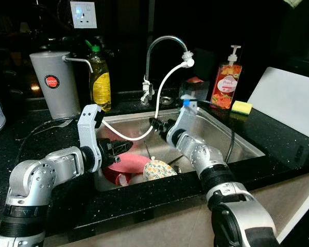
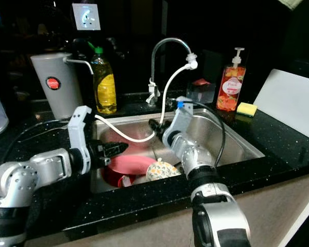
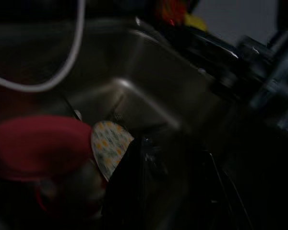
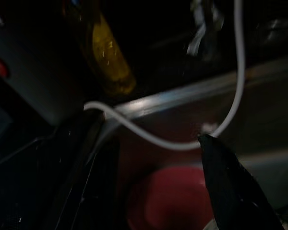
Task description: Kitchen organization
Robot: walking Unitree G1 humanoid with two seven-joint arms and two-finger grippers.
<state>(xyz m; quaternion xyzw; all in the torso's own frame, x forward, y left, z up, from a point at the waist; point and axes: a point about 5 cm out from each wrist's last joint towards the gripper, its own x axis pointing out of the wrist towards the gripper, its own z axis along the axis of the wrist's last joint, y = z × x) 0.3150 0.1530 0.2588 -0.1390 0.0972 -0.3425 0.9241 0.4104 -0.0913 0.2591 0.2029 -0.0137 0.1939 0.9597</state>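
Sink: a stainless steel sink basin [image 1: 232,141] sunk into the black speckled surface [image 1: 278,128], and both arms are reaching in over its front edge.
Dishes: a red plastic bowl [image 1: 129,163] lies at the basin's front left corner, with a round plate with a yellow-and-green flower pattern [image 1: 158,170] just beside it, leaning tilted toward the front wall.
Left pincer: the left pincer [image 1: 122,148] hangs right above the red bowl, long black fingers pointing across the basin toward the right wall; I cannot tell whether they are apart or together.
Right pincer: the right pincer [image 1: 153,123] sits near the basin's middle, pointing at the back left corner, tip beside the thin white hose [image 1: 162,95]; its finger gap cannot be made out either.
Hose: it droops from the spout of the curved chrome tap [image 1: 162,49] down into the basin and out over the left rim.
Labels: the orange soap pump bottle [image 1: 226,82] at the back right edge carries a label too small to read; the grey metal jug [image 1: 55,82] at the back left has a round red badge, lettering unreadable.
Back edge: a yellow dish soap bottle with a green cap [image 1: 100,80] beside the jug, and a yellow sponge [image 1: 242,107] beside the orange soap.
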